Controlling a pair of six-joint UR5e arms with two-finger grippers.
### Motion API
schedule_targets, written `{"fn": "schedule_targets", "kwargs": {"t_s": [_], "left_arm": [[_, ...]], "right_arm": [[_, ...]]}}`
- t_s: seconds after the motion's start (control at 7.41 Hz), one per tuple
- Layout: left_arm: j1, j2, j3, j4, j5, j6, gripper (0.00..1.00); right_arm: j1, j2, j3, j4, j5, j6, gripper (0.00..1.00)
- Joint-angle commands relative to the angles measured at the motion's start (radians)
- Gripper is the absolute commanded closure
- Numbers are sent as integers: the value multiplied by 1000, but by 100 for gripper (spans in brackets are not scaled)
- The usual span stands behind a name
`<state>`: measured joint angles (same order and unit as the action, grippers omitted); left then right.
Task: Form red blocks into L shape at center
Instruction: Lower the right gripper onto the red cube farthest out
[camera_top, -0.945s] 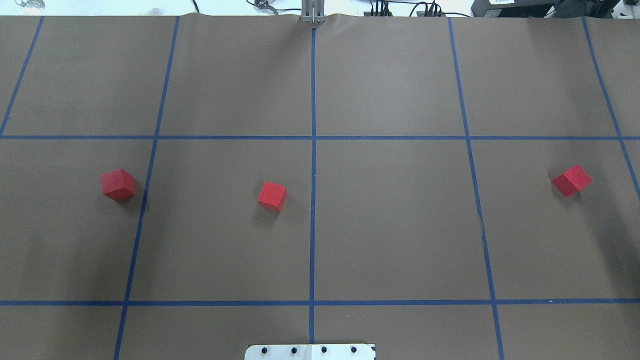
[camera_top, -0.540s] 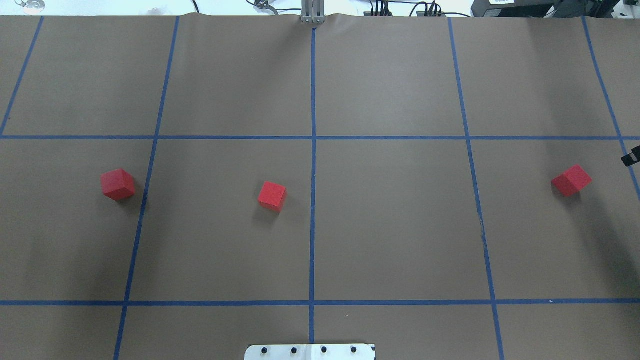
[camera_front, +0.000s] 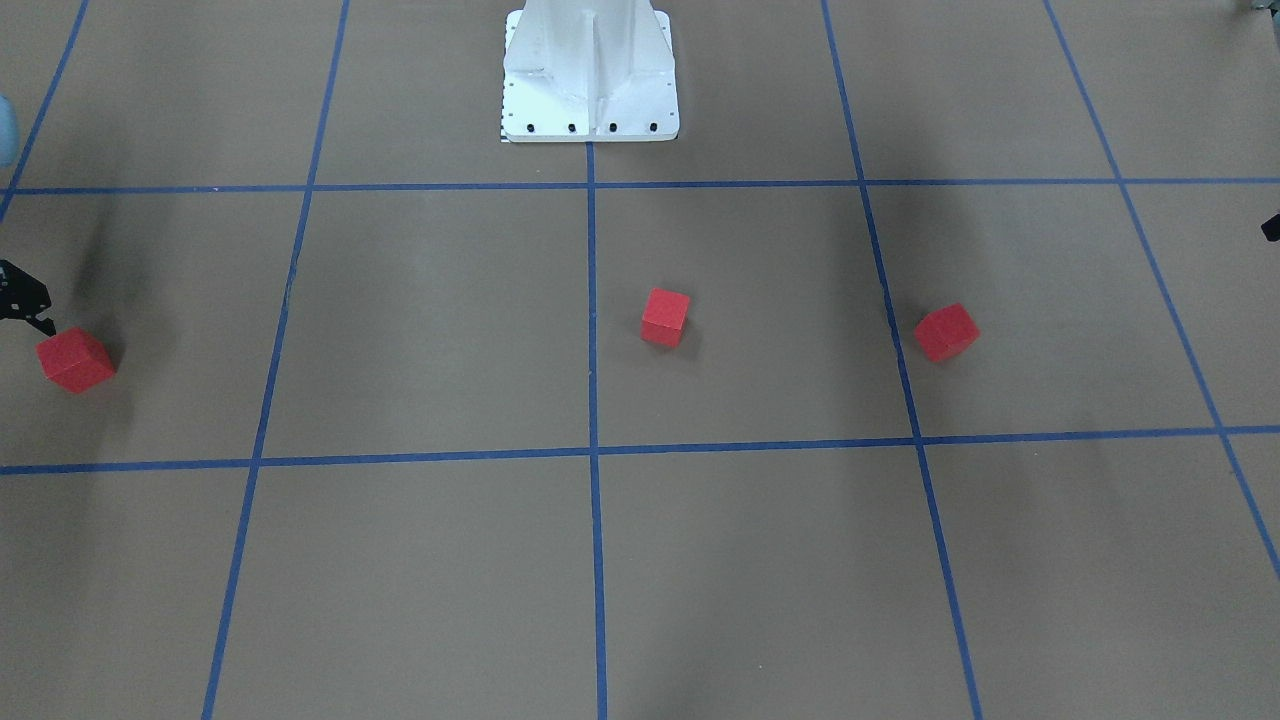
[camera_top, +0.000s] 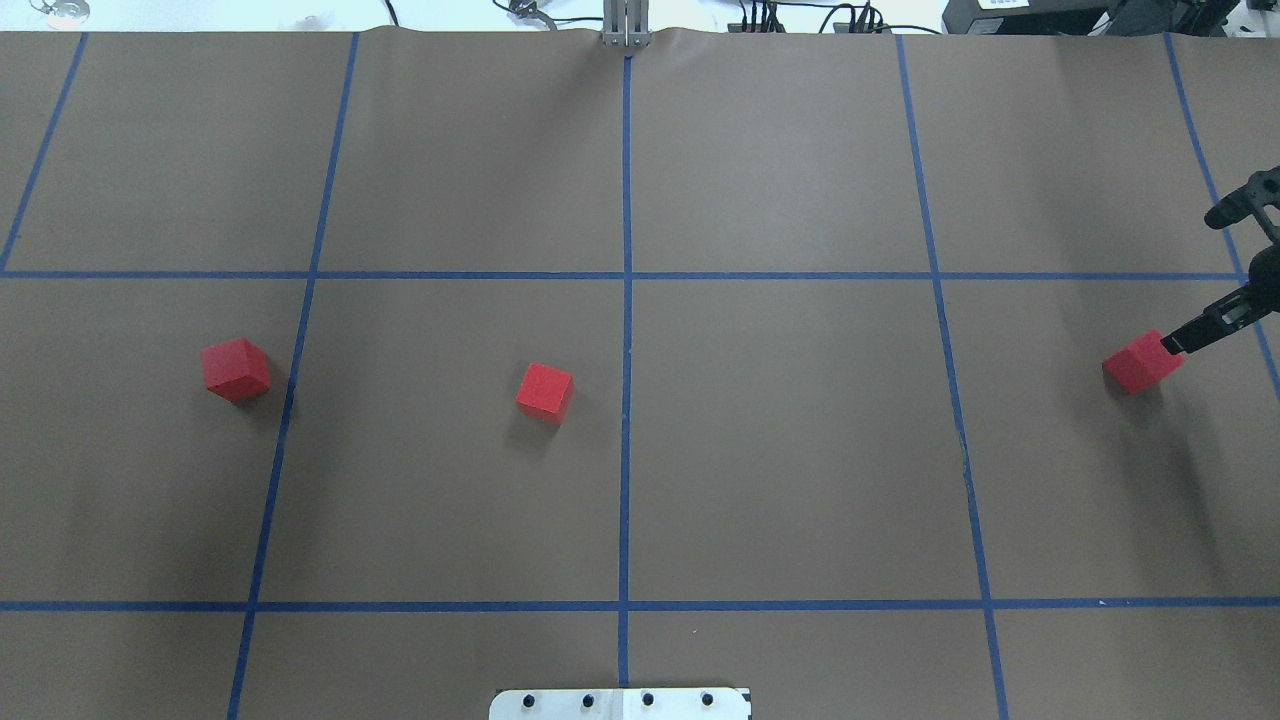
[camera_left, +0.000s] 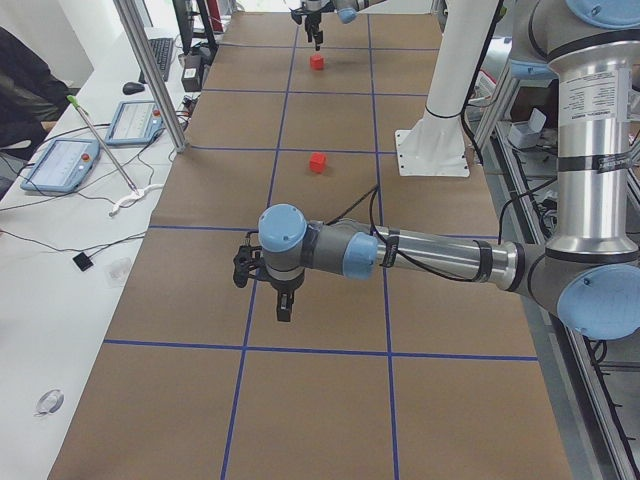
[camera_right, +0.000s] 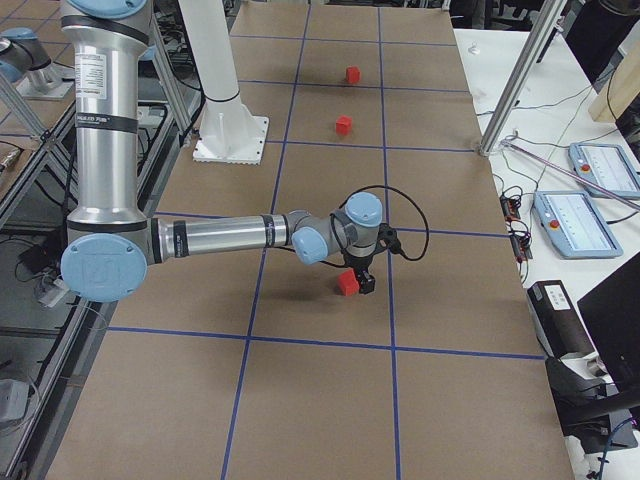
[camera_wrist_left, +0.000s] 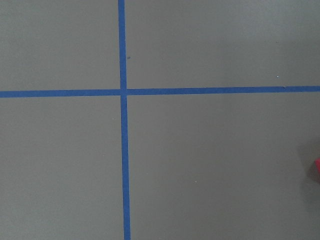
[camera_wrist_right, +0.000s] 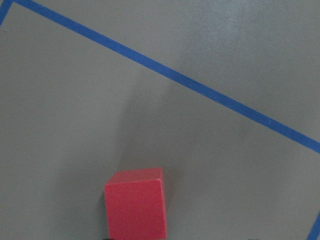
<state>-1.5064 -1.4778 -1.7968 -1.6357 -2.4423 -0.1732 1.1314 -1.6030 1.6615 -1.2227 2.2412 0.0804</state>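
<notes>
small matte red cube (camera_top: 236, 370) left | second red cube (camera_top: 545, 391) just left of blue tape centre line (camera_top: 626, 480) | third red cube (camera_top: 1140, 364) far right, beside right gripper (camera_top: 1192, 282), jaws spread | left gripper (camera_left: 262, 295) jaws: cannot tell

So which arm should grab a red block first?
Right. The right gripper is beside the red block at its end of the table, and that block shows close in its wrist view. The left gripper hangs over bare paper, away from any block.
</notes>
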Motion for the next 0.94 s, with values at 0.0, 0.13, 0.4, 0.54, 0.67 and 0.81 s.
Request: {"fn": "schedule_targets", "kwargs": {"t_s": [0.0,0.13,0.4,0.54,0.67,0.81], "left_arm": [[0,-1,-16,-15,2,-52,0],[0,1,-16,-15,2,-52,0],[0,1,-16,-15,2,-52,0],[0,2,-16,-15,2,-52,0],[0,2,-16,-15,2,-52,0],[0,2,-18,-15,2,-54,0]], "right_arm": [[-47,8,-9,0,-3,12,9],[-56,11,-20,2,-5,10,9],[-70,37,-55,3,-9,4,9],[-70,61,-83,3,-9,-2,11],[-70,64,-92,3,-11,-2,20],[-70,64,-95,3,-11,-1,48]]}}
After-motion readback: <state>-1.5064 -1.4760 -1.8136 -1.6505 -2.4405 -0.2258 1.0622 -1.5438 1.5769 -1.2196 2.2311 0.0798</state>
